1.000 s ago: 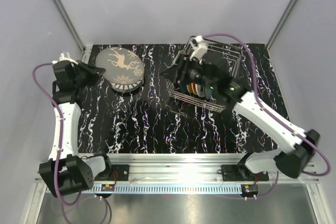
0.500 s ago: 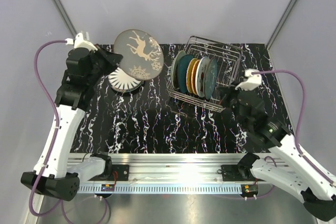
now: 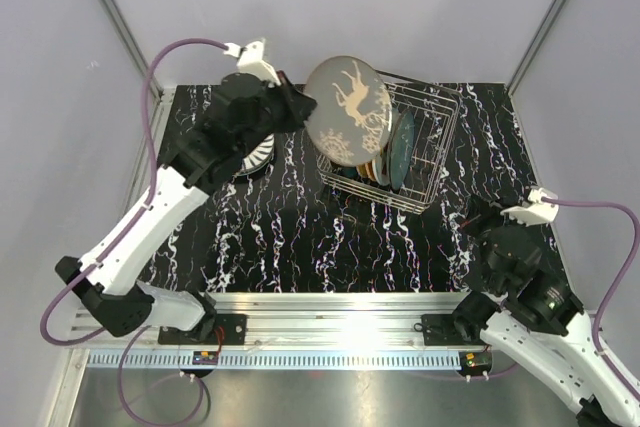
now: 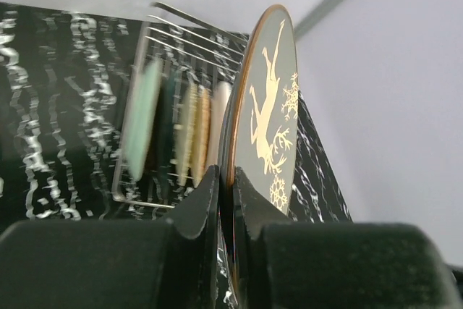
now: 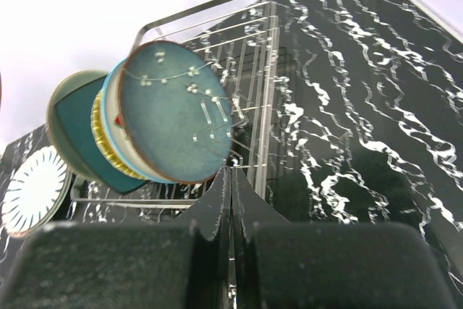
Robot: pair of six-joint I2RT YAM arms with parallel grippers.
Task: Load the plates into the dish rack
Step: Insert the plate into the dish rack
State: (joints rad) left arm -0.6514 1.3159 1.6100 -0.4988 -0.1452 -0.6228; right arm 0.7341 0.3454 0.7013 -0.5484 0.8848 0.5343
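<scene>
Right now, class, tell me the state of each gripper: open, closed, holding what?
Left gripper: closed on the rim of the deer plate, which stands on edge.
Right gripper: closed, holding nothing.

Black white-veined tabletop (image 3: 300, 237); aluminium rail (image 3: 330, 305) near edge.

The left arm (image 3: 160, 202) reaches forward, left gripper (image 4: 226, 179) pinching the deer plate (image 4: 271, 121). The right gripper (image 5: 231, 179) hangs well above the table, closed.

The held plate (image 3: 347, 110) hangs over the dish rack's (image 3: 445, 137) left end, racked plates (image 3: 398, 147) inside, a lone plate (image 3: 264, 155) lying left.
</scene>
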